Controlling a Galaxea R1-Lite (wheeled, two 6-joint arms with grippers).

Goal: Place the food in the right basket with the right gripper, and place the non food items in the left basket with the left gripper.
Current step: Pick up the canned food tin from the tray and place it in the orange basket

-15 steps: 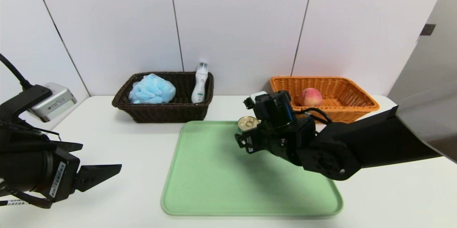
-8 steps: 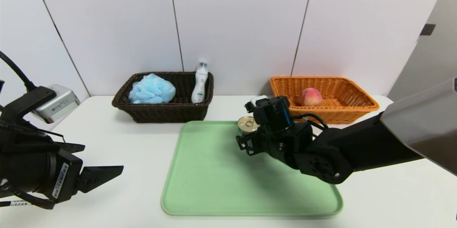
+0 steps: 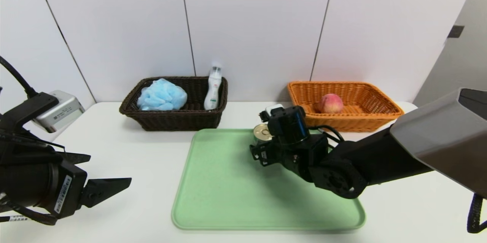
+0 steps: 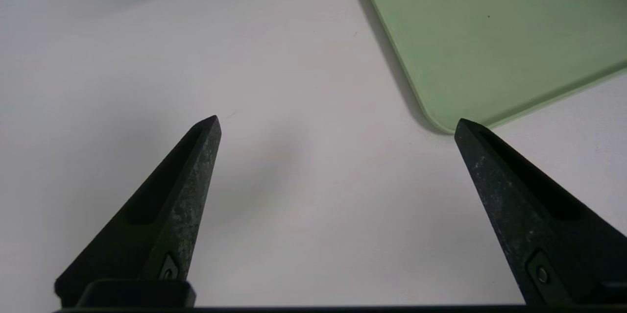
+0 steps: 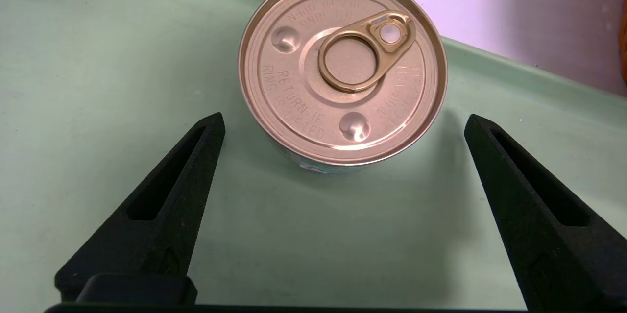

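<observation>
A short tin can (image 3: 261, 132) with a gold pull-tab lid (image 5: 343, 68) stands at the far edge of the green tray (image 3: 228, 197). My right gripper (image 5: 343, 116) is open low down at it, one fingertip on each side and neither touching; in the head view its wrist (image 3: 289, 136) hides part of the can. A peach (image 3: 330, 103) lies in the orange-tan right basket (image 3: 380, 111). The blue bath puff (image 3: 161, 94) and the white bottle (image 3: 212, 88) rest in the dark brown left basket (image 3: 171, 121). My left gripper (image 3: 109, 167) (image 4: 337, 119) hovers open and empty over the bare table at the near left.
A grey box (image 3: 57, 108) sits on my left arm's wrist. The white wall stands right behind both baskets. A corner of the tray (image 4: 441, 117) lies near one left fingertip.
The right arm has crept slightly left and lower at the can. The left arm has barely moved.
</observation>
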